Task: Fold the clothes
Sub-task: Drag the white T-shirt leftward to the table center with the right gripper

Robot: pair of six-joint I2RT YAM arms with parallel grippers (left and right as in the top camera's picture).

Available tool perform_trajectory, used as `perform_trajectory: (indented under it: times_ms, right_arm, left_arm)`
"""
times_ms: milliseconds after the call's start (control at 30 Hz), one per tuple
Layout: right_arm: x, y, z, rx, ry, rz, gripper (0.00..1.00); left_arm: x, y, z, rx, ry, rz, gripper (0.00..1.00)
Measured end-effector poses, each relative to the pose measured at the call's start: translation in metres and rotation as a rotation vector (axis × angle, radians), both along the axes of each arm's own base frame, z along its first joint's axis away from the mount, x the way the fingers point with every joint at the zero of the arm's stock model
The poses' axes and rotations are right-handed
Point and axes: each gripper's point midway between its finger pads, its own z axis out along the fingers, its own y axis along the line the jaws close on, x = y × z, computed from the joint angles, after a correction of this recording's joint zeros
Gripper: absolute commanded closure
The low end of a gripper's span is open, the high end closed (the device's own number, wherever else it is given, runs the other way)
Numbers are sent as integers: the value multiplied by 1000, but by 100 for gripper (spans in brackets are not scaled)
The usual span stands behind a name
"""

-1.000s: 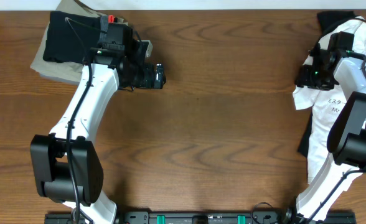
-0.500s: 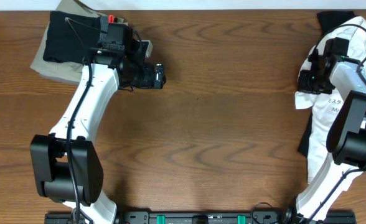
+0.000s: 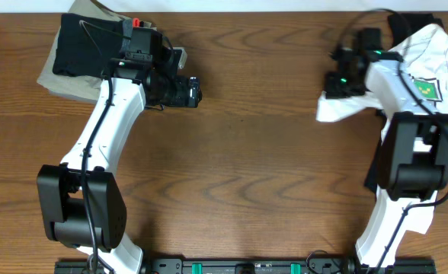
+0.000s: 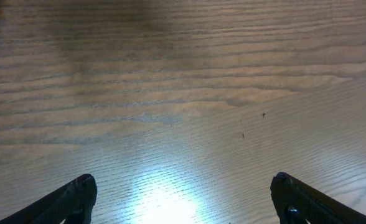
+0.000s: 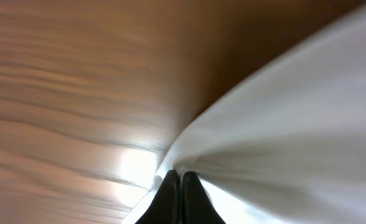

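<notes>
Seen from overhead, my wooden bench (image 3: 254, 167) carries clothes at two corners. At about 2 o'clock lies the white T-shirt (image 3: 430, 57), crumpled, with its small green print (image 3: 430, 90) facing up and a pulled-out corner reaching toward 9 o'clock. My right tool (image 3: 338, 80) sits at that corner. In the right wrist view its two black fingertips (image 5: 170, 193) are pressed together with no gap, pinching the edge of the white T-shirt (image 5: 295, 124), whose cloth runs taut away from them toward 2 o'clock over the brown bench (image 5: 58, 93). A strip of dark cloth (image 3: 398, 23) shows behind the shirt at the bench's far edge. At about 10 o'clock a folded black garment (image 3: 83, 46) rests on top of a folded beige garment (image 3: 50, 76). My left tool (image 3: 196, 91) is just beside that stack at its 3 o'clock side, pointing toward 3 o'clock. In the left wrist view the left tool (image 4: 184, 194) stands wide, holding nothing, its fingertips far apart over bare wood grain (image 4: 183, 74).
</notes>
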Motion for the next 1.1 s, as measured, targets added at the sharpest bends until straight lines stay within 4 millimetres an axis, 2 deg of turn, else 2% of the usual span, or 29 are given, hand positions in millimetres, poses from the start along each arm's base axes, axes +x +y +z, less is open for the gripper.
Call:
perform_trajectory:
  times_ms: [167, 300, 400, 533, 600, 833, 967, 1000, 1033, 1067, 1100]
  right_arm:
    - [10, 83, 26, 38, -72, 169, 99]
    - [1, 152, 42, 67, -108, 305, 99]
    - [-7, 191, 54, 85, -138, 379, 98]
    - [-16, 237, 75, 119, -185, 454, 99]
    - [-18, 254, 86, 136, -213, 480, 99]
    - [-28, 325, 121, 207, -357, 581, 99]
    - [-32, 352, 133, 224, -431, 604, 97]
    - [-32, 357, 136, 228, -446, 607, 94]
    - [-33, 359, 137, 231, -451, 605, 83]
    - [-32, 361, 138, 232, -456, 600, 63]
    - [-32, 361, 138, 233, -458, 596, 31]
  left_arm:
    - [1, 5, -1, 25, -4, 11, 9]
    - [3, 12, -2, 41, -6, 28, 9]
    - [6, 24, -2, 49, -8, 58, 9]
    - [10, 50, 3, 53, -19, 120, 9]
    - [11, 61, 6, 53, -22, 147, 9]
    - [3, 96, 6, 56, 16, 231, 9]
    - [-4, 107, 3, 57, 49, 258, 9]
    - [-6, 109, 3, 58, 57, 263, 9]
    - [-7, 110, 2, 59, 62, 265, 9]
    - [-8, 111, 2, 61, 66, 266, 9]
    - [-9, 111, 1, 62, 70, 262, 9]
